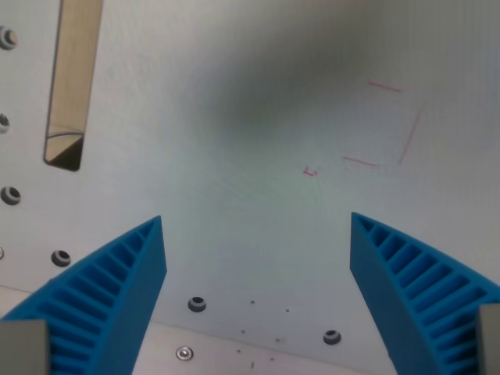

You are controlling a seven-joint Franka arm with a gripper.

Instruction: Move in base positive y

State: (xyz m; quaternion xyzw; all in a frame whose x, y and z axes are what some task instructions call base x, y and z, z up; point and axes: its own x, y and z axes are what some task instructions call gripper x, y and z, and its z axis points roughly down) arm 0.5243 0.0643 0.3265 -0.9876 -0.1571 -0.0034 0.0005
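My gripper (256,220) is open, with nothing between its two blue ribbed fingers. One finger (109,293) shows at the wrist view's lower left, the other (414,289) at the lower right. Below them lies a pale grey plate (258,94) with faint red pen marks (383,125) forming part of a square toward the wrist view's upper right.
A long narrow slot (72,78) cuts through the plate at the wrist view's upper left. Several screw holes (197,303) run along the plate's left and lower edges. A lighter strip (234,355) lies beyond the plate's lower edge.
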